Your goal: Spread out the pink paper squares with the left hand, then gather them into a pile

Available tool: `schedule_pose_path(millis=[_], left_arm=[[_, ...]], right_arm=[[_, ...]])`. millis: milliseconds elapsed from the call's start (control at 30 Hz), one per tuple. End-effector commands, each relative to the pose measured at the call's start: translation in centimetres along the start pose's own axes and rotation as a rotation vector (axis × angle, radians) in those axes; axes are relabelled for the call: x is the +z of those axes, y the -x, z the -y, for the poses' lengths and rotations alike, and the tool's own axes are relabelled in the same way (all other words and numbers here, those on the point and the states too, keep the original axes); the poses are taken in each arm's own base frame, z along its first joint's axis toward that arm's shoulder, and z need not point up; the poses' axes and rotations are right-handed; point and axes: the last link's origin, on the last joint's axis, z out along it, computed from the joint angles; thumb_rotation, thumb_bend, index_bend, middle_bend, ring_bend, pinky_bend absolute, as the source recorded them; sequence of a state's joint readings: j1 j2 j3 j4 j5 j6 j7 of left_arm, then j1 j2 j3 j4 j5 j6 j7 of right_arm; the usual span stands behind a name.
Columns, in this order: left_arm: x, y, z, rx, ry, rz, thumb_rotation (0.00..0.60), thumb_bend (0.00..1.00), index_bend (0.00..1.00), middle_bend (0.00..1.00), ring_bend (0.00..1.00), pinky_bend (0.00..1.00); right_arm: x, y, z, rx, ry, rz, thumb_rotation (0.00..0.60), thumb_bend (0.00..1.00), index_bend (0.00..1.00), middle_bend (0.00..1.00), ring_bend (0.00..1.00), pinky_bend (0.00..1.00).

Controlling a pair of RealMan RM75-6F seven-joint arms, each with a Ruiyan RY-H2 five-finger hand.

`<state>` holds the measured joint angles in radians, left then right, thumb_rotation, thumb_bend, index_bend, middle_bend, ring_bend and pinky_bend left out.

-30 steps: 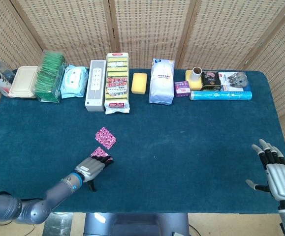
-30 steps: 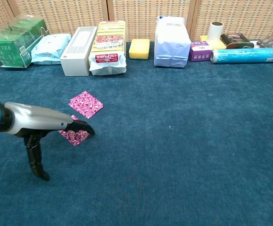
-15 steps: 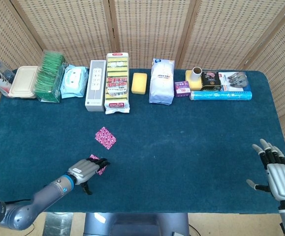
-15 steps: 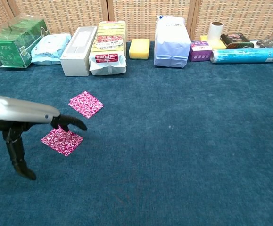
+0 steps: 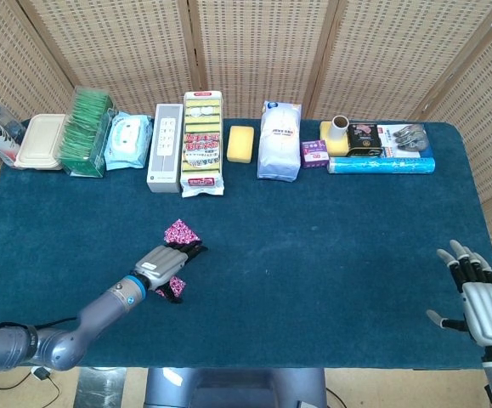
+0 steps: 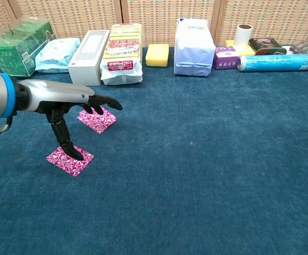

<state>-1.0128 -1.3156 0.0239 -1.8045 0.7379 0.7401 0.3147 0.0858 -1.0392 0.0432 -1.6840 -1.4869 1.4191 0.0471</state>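
Two pink patterned paper squares lie apart on the blue tablecloth at the left. The far square (image 6: pixel 99 120) (image 5: pixel 179 230) lies partly under the outstretched fingers (image 6: pixel 107 101) of my left hand (image 6: pixel 73 98) (image 5: pixel 166 259). The near square (image 6: pixel 67 161) (image 5: pixel 176 286) lies flat, and the hand's thumb tip (image 6: pixel 76 155) is over it. The left hand holds nothing and its fingers are stretched out flat. My right hand (image 5: pixel 480 305) hovers at the table's near right corner with fingers spread and nothing in it; the chest view does not show it.
A row of goods lines the far edge: green tea packs (image 6: pixel 16 40), wet wipes (image 6: pixel 57 54), a white box (image 6: pixel 88 50), a sponge pack (image 6: pixel 122 53), a yellow sponge (image 6: pixel 157 54), a white bag (image 6: pixel 193 47) and a blue roll (image 6: pixel 279 62).
The left hand dragged the near square towards me, away from the far one, then reached forward over the far square. The right hand stayed still.
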Motion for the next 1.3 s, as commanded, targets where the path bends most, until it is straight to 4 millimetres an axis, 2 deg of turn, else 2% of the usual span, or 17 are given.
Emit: schedule_pose_path(millis=[33,300,533,933,1300], left_arm=[[0.8,-0.1,-0.1,0.005,-0.007,-0.009,0.6,0.05,0.0,0.0,0.1,0.1],[1.4,-0.6,2.1,-0.001,-0.125,-0.011,0.6,0.05,0.0,0.0,0.1,0.1],[2.2,-0.7,3.2,-0.02,-0.157,-0.002,0.6,0.05,0.0,0.0,0.1,0.1],[2.9,0.4,2.4,0.0,-0.168,0.054,0.6,0.05,0.0,0.0,0.1,0.1],[3.0,1.1,0.7,0.011,-0.154,0.089,0.6,0.05,0.0,0.0,0.1,0.1]], right_arm=[[0.1,0.0,0.0,0.003,0.003,0.0,0.6,0.0,0.1,0.0,0.0,0.0],[0.0,-0.3,0.0,0.018,0.003,-0.002,0.6,0.0,0.1,0.0,0.0,0.0],[0.0,-0.4,-0.2,0.027,0.007,-0.002,0.6,0.0,0.1,0.0,0.0,0.0],[0.0,-0.5,-0.2,0.034,0.009,-0.002,0.6,0.0,0.1,0.0,0.0,0.0],[-0.1,-0.8,-0.3,0.042,0.011,-0.007,0.6,0.0,0.1,0.0,0.0,0.0]])
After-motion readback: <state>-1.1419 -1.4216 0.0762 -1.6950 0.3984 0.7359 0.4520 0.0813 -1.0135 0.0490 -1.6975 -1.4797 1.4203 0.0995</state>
